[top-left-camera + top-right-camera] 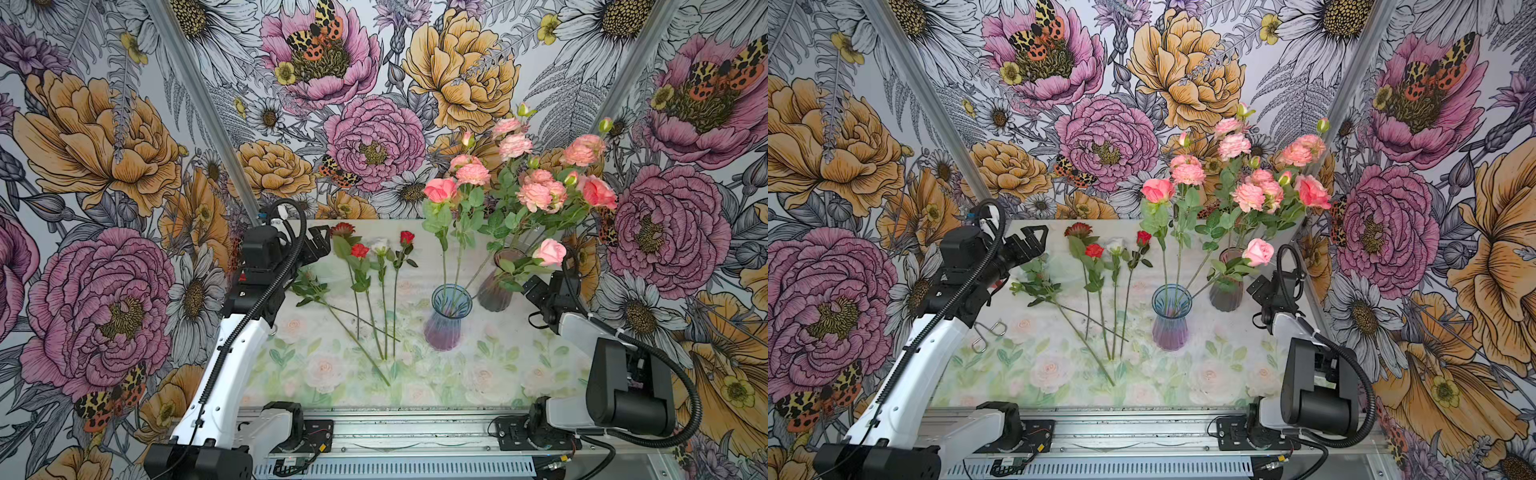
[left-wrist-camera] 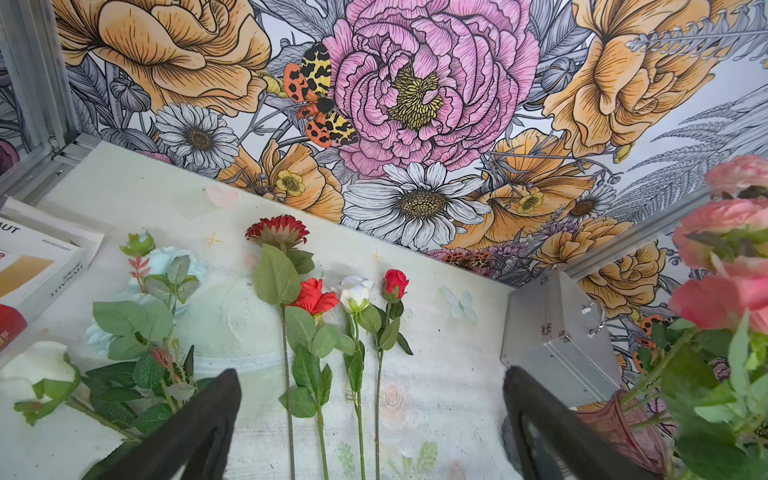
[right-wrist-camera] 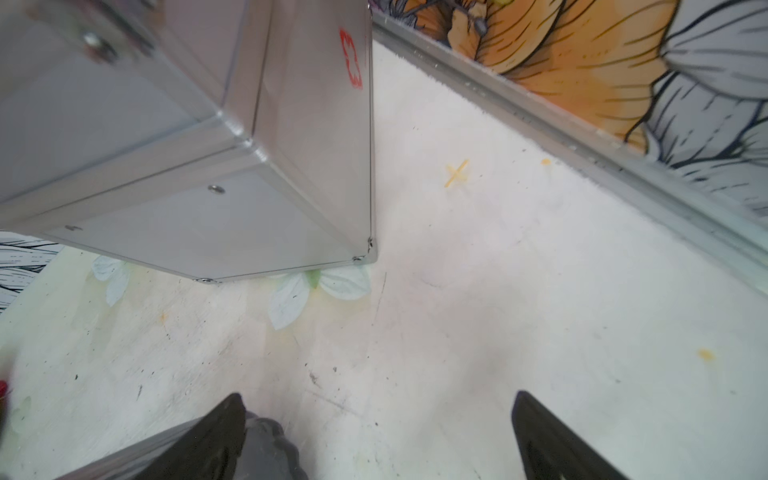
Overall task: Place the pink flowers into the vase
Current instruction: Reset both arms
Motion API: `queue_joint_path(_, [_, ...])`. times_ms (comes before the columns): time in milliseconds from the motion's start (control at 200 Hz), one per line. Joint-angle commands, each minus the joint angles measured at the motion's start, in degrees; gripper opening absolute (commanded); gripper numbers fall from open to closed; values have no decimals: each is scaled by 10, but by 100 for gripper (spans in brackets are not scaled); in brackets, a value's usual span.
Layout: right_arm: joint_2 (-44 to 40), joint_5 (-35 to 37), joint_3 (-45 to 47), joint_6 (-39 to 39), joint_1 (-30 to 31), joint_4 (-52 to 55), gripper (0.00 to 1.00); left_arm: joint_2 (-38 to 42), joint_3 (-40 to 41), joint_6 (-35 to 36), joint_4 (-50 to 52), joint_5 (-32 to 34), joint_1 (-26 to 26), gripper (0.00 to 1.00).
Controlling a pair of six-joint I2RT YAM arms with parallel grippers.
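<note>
The pink flowers [image 1: 536, 191] [image 1: 1254, 193] stand upright in two vases in both top views. A blue-to-purple glass vase [image 1: 449, 320] [image 1: 1170, 320] at mid-table holds a few stems. A darker mauve vase [image 1: 496, 293] [image 1: 1227, 291] behind it to the right holds several more. My left gripper [image 1: 318, 245] [image 2: 372, 415] hovers open and empty at the back left, over the stems lying on the table. My right gripper [image 3: 376, 436] is open and empty over bare table beside the mauve vase. Leaves hide its fingertips in the top views.
Red flowers [image 1: 359, 250] and a white rose [image 1: 380, 246] lie side by side on the table [image 1: 478, 374]. A pale leafy spray [image 2: 137, 299] lies to their left. A silver metal case [image 2: 557, 345] [image 3: 208, 145] stands at the back right, a box [image 2: 33, 270] at the far left, and metal tongs [image 1: 988, 334] near the left arm.
</note>
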State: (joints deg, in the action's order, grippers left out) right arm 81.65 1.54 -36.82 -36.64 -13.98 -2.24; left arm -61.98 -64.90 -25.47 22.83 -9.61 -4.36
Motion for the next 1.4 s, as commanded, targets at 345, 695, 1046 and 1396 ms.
queue_joint_path(345, [47, -71, 1, -87, -6, -25, 99, -1, 2, 9, 7, -15, 6, 98])
queue_joint_path(695, [61, -78, 3, -100, 6, -39, 99, -4, 1, 9, 7, -16, 6, 98])
queue_joint_path(1046, [82, -68, 1, -114, 42, -52, 99, -3, 0, 5, 6, -16, 6, 99])
queue_joint_path(1396, [103, -55, -22, -119, 90, -54, 99, -4, 0, 8, 6, -16, 6, 99])
